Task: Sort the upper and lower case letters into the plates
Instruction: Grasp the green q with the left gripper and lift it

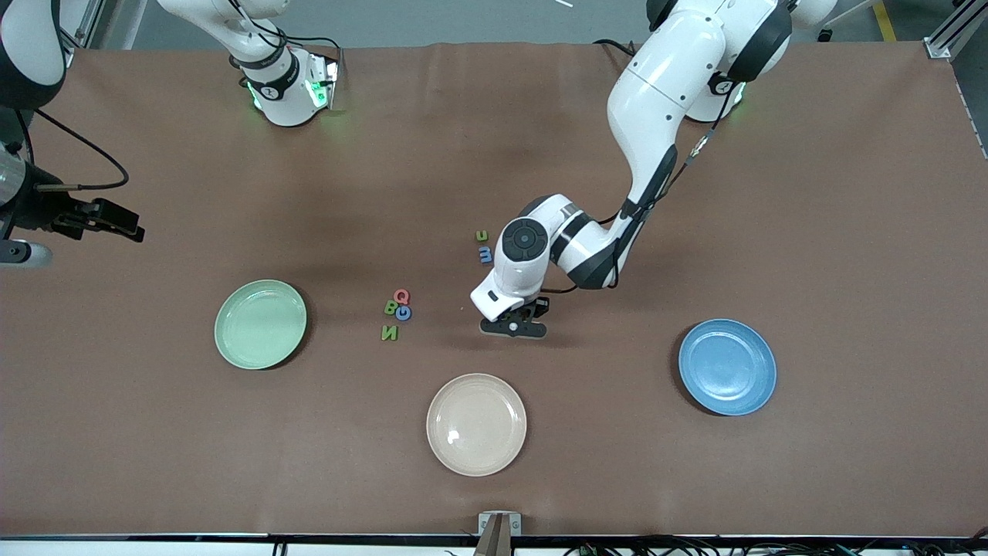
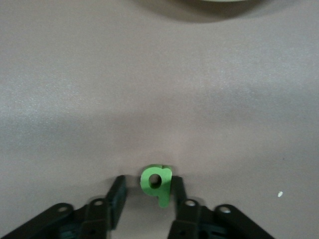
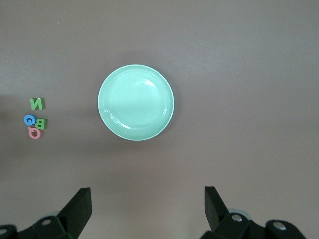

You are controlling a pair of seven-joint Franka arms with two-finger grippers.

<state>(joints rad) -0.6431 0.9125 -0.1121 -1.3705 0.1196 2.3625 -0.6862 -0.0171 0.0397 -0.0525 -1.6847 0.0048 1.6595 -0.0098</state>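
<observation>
Brown-covered table (image 1: 810, 193) under even light, grey floor (image 1: 463, 19) at its edge

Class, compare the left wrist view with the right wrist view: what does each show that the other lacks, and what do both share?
Only the left wrist view: a small green letter between the left gripper fingers, one finger touching it.

Only the right wrist view: the mint green plate, four capital letters beside it, and the open right gripper.

Both: brown table.

Foam letters on the brown table read Q (image 1: 401, 296), B (image 1: 390, 308), G (image 1: 404, 313) and N (image 1: 390, 333); a green lowercase q (image 2: 157, 182) lies apart
</observation>
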